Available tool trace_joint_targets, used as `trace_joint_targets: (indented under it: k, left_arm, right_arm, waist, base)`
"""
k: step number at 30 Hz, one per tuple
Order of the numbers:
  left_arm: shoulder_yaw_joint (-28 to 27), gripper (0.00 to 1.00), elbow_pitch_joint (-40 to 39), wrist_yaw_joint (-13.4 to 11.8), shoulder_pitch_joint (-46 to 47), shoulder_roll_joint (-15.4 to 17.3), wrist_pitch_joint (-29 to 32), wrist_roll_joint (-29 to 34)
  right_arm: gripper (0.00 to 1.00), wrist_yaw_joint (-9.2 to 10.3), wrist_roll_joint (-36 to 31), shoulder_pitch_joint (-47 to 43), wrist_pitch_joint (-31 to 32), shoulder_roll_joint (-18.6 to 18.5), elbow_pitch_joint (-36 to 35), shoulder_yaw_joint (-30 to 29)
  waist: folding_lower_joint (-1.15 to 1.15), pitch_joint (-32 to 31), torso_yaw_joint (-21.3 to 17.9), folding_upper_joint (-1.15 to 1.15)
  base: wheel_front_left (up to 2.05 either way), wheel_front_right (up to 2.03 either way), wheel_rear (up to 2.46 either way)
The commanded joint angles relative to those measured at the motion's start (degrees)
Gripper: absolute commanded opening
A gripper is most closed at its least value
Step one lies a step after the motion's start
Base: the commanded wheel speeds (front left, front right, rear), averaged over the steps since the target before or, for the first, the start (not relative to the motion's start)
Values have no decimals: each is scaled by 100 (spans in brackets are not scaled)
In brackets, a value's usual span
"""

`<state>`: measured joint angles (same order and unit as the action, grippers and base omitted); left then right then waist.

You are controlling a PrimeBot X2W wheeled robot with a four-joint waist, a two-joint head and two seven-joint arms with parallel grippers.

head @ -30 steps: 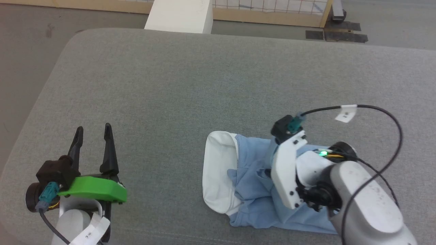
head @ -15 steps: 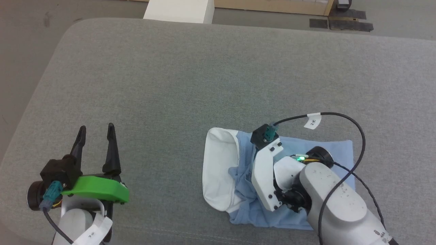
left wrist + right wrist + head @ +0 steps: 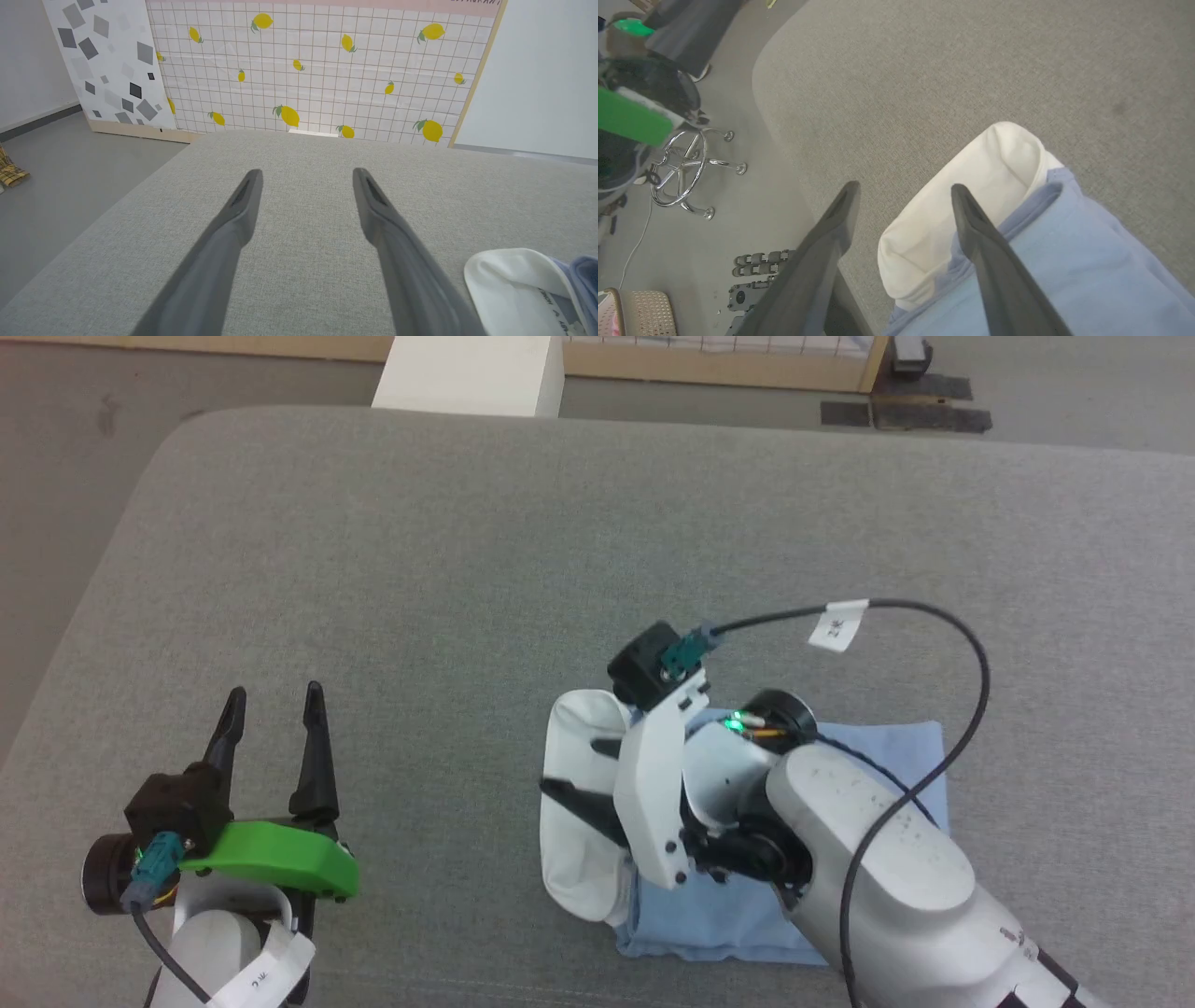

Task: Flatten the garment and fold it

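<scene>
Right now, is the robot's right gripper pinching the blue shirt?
No, the right gripper has its two fingers spread wide apart above the shirt, not closed on the cloth.

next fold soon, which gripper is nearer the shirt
Right. The right gripper hangs open over the shirt, at its white end; the left gripper sits off to its left.

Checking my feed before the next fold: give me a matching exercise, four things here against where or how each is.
Things: 1 left gripper; 2 right gripper; 3 garment; 4 white block.
States: A light blue, lying on the grey surface; B open, at the garment's white end; C beyond the surface's far edge; D open, over bare surface.
Pairs: 1-D; 2-B; 3-A; 4-C.
</scene>
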<state>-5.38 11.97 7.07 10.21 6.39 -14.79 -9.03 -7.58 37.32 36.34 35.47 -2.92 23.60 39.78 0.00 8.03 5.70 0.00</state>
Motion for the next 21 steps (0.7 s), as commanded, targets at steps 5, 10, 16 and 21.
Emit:
trace_joint_targets:
  k: [5,10,16,21]
  left_arm:
    - [124,100,36,38,-62,114,-21,153]
    - [218,100,49,21,-136,128,-21,255]
    - [317,100,41,-43,-230,104,-21,327]
    - [356,100,68,-86,-272,71,4,291]
  right_arm:
    - [100,9,142,254,-532,3,-418,-356]
    - [100,9,-74,207,-1377,-121,-943,-1236]
    - [100,9,-621,-263,-2444,-385,-1416,-2569]
    - [100,9,-1259,-926,-3270,-462,-1773,-3586]
  waist:
    - [0,-310,-248,0]
    - [0,-546,-433,0]
    - [0,-814,-619,0]
    - [0,-950,-710,0]
  base:
    - [0,0,0]
    - [0,0,0]
    - [0,0,0]
    - [0,0,0]
